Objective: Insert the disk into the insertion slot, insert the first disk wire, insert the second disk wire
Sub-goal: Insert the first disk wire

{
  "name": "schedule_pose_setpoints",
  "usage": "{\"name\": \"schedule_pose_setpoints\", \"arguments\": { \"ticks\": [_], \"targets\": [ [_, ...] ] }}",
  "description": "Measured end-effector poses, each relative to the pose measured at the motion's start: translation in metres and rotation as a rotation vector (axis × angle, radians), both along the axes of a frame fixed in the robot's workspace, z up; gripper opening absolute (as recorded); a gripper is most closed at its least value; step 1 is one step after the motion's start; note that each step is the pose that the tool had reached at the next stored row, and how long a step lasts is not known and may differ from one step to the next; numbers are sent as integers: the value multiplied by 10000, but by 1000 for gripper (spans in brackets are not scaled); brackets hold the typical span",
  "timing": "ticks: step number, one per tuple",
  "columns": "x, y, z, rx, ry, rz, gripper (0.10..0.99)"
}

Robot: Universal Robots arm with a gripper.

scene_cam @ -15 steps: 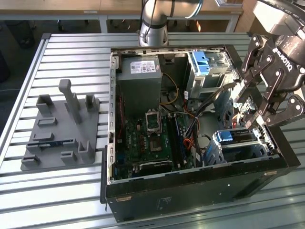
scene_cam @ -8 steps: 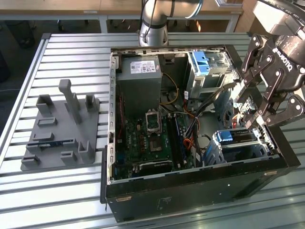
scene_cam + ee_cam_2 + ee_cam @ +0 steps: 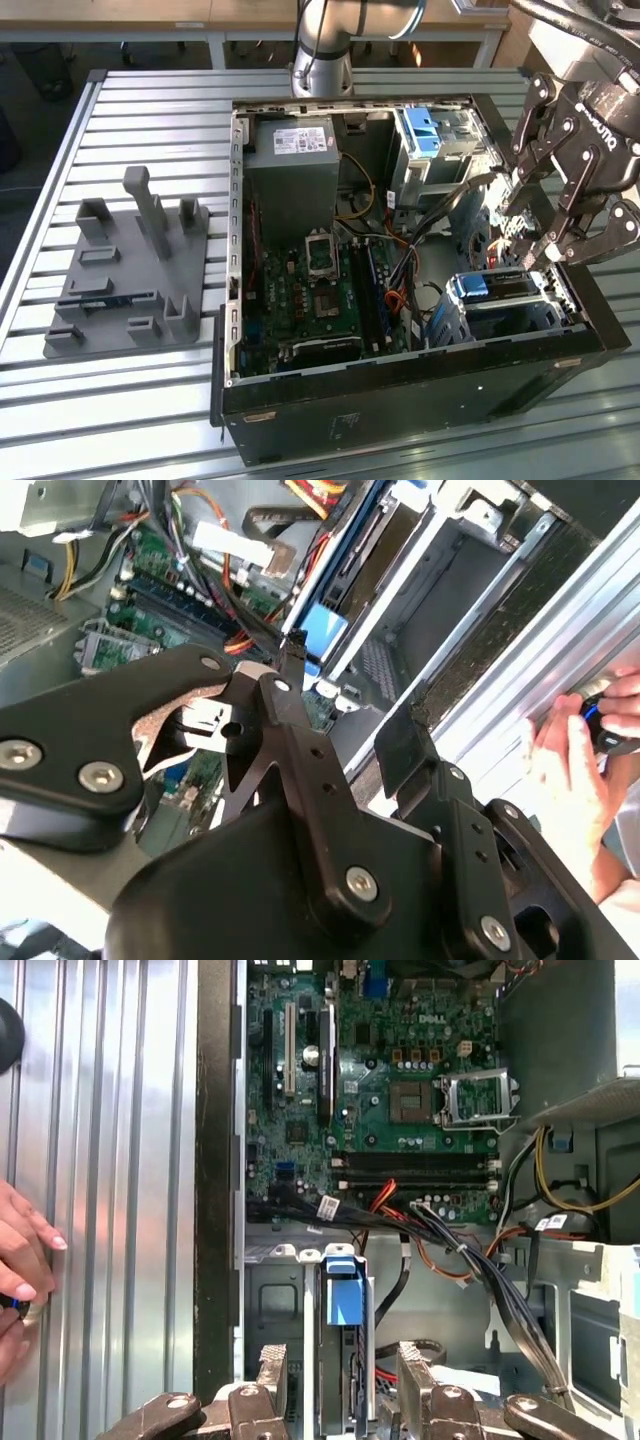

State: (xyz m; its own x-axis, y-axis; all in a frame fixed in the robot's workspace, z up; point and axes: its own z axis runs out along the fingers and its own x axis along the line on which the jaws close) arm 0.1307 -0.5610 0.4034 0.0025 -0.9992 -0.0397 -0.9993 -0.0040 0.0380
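The disk (image 3: 497, 291) stands edge-on inside the insertion slot (image 3: 548, 312), a silver drive bay in the case's near corner at the exterior view's right. Its blue carrier tab (image 3: 342, 1292) points up. My gripper (image 3: 531, 246) hovers just above the bay, open, with nothing between its fingers. In the first wrist view the gripper (image 3: 343, 1372) has one finger (image 3: 270, 1375) on each side of the disk's edge. The blue tab (image 3: 322, 630) also sits past the fingertips in the second wrist view. A bundle of black wires (image 3: 482, 1272) and a red wire (image 3: 386, 1194) lie loose beside the bay.
The open case holds a motherboard (image 3: 320, 290), a grey power supply (image 3: 290, 175) and a taller cage with a light-blue piece (image 3: 435, 132). A grey fixture plate (image 3: 130, 270) lies on the slatted table at the exterior view's left. A person's hand (image 3: 20, 1260) rests outside the case wall.
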Motion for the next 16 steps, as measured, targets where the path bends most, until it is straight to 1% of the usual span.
{"name": "schedule_pose_setpoints", "arguments": {
  "ticks": [1,2,3,5,7,10,11,13,16],
  "targets": [
    [0,0,-1,0,-149,0,557],
    [0,0,-2,1,-237,-1,557],
    [1,0,-3,1,-248,-4,557],
    [2,11,-7,-4,-268,-32,557],
    [7,47,-12,-62,-278,-60,557],
    [31,134,-30,-93,-278,-62,557],
    [51,158,-42,-91,-276,-62,557],
    [113,186,-66,-90,-250,-61,557],
    [224,206,-98,-92,-163,-62,557]
  ]
}}
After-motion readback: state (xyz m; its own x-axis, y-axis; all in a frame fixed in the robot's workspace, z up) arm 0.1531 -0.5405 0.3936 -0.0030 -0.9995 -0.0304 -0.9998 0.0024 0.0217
